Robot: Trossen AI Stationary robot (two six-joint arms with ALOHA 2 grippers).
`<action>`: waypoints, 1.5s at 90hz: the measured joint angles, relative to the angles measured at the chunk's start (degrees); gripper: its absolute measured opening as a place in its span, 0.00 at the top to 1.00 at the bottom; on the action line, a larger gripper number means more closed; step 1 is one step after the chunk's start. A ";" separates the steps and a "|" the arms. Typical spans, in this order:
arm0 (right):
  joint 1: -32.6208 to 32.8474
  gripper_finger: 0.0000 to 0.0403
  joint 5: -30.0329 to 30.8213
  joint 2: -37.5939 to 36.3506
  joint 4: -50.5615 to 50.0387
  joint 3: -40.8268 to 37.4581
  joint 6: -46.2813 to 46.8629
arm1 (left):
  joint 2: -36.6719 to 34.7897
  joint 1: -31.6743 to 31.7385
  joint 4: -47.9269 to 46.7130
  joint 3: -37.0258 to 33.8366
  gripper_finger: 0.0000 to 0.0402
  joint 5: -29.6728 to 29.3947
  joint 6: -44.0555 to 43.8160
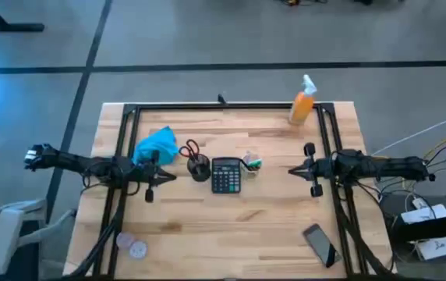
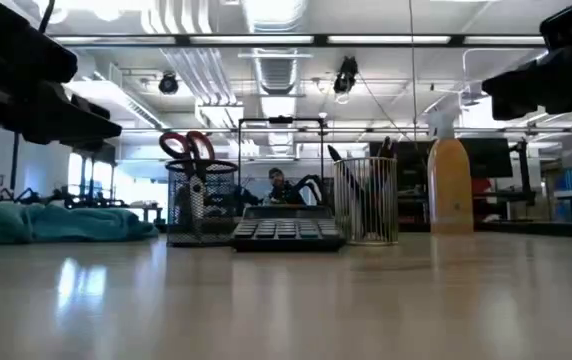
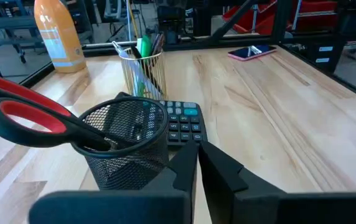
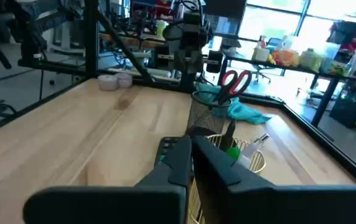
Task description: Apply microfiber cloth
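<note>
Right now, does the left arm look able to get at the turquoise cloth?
Probably yes. The microfiber cloth lies bare on the table right beside the left tool, nothing on it; the mesh cup with scissors stands off to the side.

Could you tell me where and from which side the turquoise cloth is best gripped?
Probably from straight above, on the raised middle fold of the bunched turquoise microfiber cloth. It lies low and flat on the wooden table, offering no edge from the side. The left gripper is nearest.

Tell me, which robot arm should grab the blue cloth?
Probably the left. Its tool sits right beside the microfiber cloth, while the right tool waits across the table, past the calculator.
</note>
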 joint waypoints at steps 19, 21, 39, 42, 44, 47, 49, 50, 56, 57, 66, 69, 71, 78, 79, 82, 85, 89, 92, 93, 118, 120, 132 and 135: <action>-0.01 1.00 0.01 0.00 0.31 0.00 -0.35 | 0.02 0.00 0.00 -0.01 0.99 -0.01 -0.01; -0.01 1.00 0.01 -0.01 0.44 0.00 -0.43 | 0.01 0.00 0.02 -0.01 0.99 0.01 0.01; 0.00 1.00 0.01 -0.02 0.50 0.00 0.04 | 0.00 0.00 0.00 -0.01 0.99 -0.01 0.00; 0.00 1.00 0.01 -0.01 0.47 0.00 0.56 | 0.01 0.00 0.00 -0.01 0.99 -0.01 0.00; 0.00 1.00 0.01 -0.01 0.45 0.00 1.44 | 0.02 0.00 0.00 -0.01 0.99 -0.01 0.01; 0.00 1.00 0.04 -0.01 0.47 0.00 2.87 | 0.02 0.00 0.00 -0.01 0.98 -0.01 -0.01; 0.00 1.00 0.00 -0.01 0.47 0.00 3.86 | 0.02 0.00 0.00 -0.01 0.98 0.01 -0.01; 0.00 1.00 0.04 -0.01 0.47 0.00 4.47 | 0.01 0.00 0.00 -0.01 0.98 0.00 -0.01; 0.00 1.00 0.02 -0.01 0.48 0.00 6.87 | 0.01 0.00 0.02 -0.01 0.99 -0.01 0.01; 0.00 1.00 0.03 -0.01 0.49 0.00 7.01 | 0.02 0.00 0.02 -0.01 0.99 -0.01 0.01; 0.00 1.00 0.08 -0.01 0.52 0.00 4.76 | 0.01 0.00 0.02 -0.01 0.99 0.00 -0.01; 0.00 1.00 0.20 0.02 0.27 0.00 5.10 | 0.02 0.00 0.00 -0.01 0.99 0.01 -0.01; 0.00 1.00 0.46 0.16 0.21 0.00 5.90 | 0.02 0.00 0.00 -0.01 0.99 0.00 -0.01; 0.00 1.00 1.61 1.53 0.43 0.00 9.39 | 0.00 0.00 0.02 -0.01 0.99 -0.01 0.01; 0.01 1.00 1.58 1.88 0.48 0.00 9.78 | 0.00 0.00 0.02 -0.01 0.98 0.00 0.00; 0.02 1.00 1.58 3.03 0.57 0.00 11.09 | 0.02 0.00 0.01 -0.01 0.98 -0.01 -0.01; 0.02 1.00 1.58 4.28 0.49 0.12 12.46 | 0.02 0.00 0.00 -0.01 0.99 0.01 0.00; 0.02 1.00 1.53 6.27 0.43 0.72 14.14 | 0.00 0.00 0.04 -0.01 0.99 -0.03 0.62; 0.02 1.00 1.32 7.94 0.62 1.47 15.14 | 0.02 0.00 0.13 -0.01 0.99 -0.15 1.86; 0.02 1.00 1.10 8.54 0.71 1.73 15.27 | 0.02 0.00 0.21 -0.01 0.99 -0.27 2.39; 0.04 1.00 -0.70 22.32 -4.34 10.72 17.63 | 0.02 0.00 11.58 -0.01 0.99 -1.08 -0.90; 0.04 1.00 -0.87 23.25 -4.97 11.51 18.23 | 0.02 0.02 12.71 -0.01 0.99 -1.11 -1.03; 0.47 1.00 -0.34 28.89 -6.40 14.36 22.40 | 0.00 0.05 18.64 -0.01 0.99 -2.03 -1.12; 1.00 1.00 -0.26 30.25 -6.48 14.72 23.39 | 0.02 0.04 20.30 -0.01 0.99 -2.02 -1.17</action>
